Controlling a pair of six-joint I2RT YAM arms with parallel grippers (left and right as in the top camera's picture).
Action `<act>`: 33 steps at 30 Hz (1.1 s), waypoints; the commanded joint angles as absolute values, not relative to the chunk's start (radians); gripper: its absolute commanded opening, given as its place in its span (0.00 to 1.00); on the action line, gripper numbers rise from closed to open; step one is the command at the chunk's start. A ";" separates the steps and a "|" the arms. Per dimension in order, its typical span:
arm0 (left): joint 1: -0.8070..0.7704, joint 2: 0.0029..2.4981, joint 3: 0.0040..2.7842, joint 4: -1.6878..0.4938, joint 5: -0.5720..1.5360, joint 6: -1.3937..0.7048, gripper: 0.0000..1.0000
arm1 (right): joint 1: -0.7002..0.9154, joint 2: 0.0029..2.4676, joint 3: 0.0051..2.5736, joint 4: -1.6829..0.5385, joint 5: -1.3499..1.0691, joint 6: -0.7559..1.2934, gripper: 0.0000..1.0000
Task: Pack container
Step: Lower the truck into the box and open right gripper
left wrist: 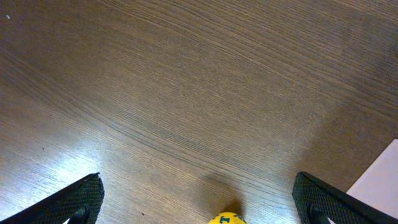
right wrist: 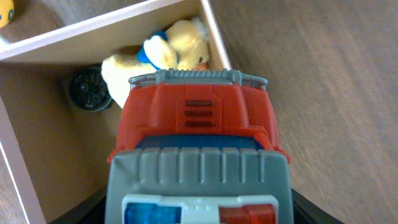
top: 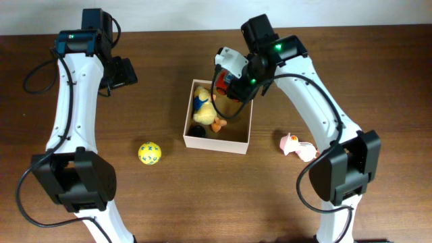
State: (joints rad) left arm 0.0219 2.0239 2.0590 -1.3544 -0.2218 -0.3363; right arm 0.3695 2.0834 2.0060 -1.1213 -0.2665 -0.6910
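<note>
The container (top: 243, 138) is a square white cardboard box with a tan inside, mid-table. In it lie a yellow plush duck (top: 208, 111) with blue on it and a small black round thing (top: 196, 130). My right gripper (top: 229, 82) is shut on a red and grey toy truck (right wrist: 196, 130) and holds it over the box's far right corner. The right wrist view shows the duck (right wrist: 171, 53) and the black thing (right wrist: 87, 90) below the truck. My left gripper (left wrist: 199, 208) is open and empty above the table. A yellow ball (top: 149, 152) lies left of the box.
A pink toy (top: 295, 145) lies on the table right of the box. The yellow ball's top (left wrist: 227, 219) shows at the bottom edge of the left wrist view, between the fingers. A white box edge (left wrist: 379, 183) shows at its lower right.
</note>
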 commanded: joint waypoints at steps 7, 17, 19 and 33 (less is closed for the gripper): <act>0.022 2.032 2.064 -1.355 -0.233 -0.327 0.99 | 0.388 2.166 1.996 -1.122 -0.306 -0.809 0.72; 0.022 2.032 2.064 -1.355 -0.233 -0.327 0.99 | 0.386 2.185 1.996 -1.117 -0.303 -0.831 0.77; 0.022 2.032 2.064 -1.355 -0.233 -0.327 0.99 | 0.386 2.185 1.996 -1.102 -0.303 -0.830 0.77; 0.022 2.032 2.064 -1.355 -0.233 -0.327 0.99 | 0.393 2.135 2.229 -1.367 -0.304 -0.645 0.24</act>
